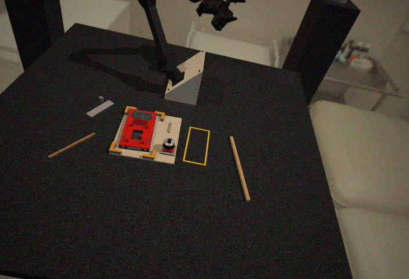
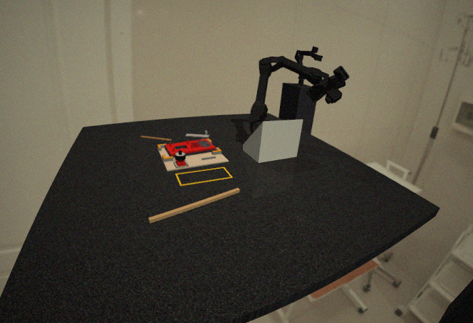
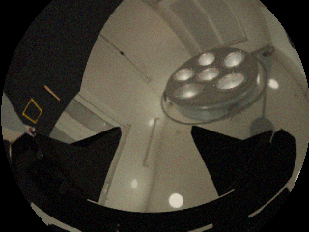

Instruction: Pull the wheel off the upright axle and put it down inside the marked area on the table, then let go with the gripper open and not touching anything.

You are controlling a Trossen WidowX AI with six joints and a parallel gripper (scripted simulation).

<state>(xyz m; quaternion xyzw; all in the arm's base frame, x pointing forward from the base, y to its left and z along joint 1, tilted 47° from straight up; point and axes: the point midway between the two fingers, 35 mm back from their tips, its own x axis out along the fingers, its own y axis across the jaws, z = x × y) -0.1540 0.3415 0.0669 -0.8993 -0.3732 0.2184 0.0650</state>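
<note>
The wheel [image 1: 169, 143] [image 2: 179, 156], black with a pale hub, sits on the upright axle over a small red base [image 1: 167, 150] [image 2: 181, 163] near a corner of the pale board. A dark tip stands above its middle. The marked area is a yellow rectangle outline [image 1: 207, 147] [image 2: 206, 181] [image 3: 37, 105] on the table beside the board, with nothing inside it. My gripper [image 3: 156, 130] is open and empty, its fingers wide apart. It is raised high, away from the wheel, and points off the table toward the room and a ceiling lamp.
A red chassis [image 1: 148, 131] [image 2: 191, 148] lies between orange corner brackets on the board [image 1: 177, 123] [image 2: 196, 163]. Wooden sticks [image 1: 239, 168] [image 2: 194, 205] [image 1: 71, 145] lie on both sides. A pale strip [image 1: 100, 108] and a wedge-shaped block [image 1: 186, 88] [image 2: 280, 140] are near the arm's base.
</note>
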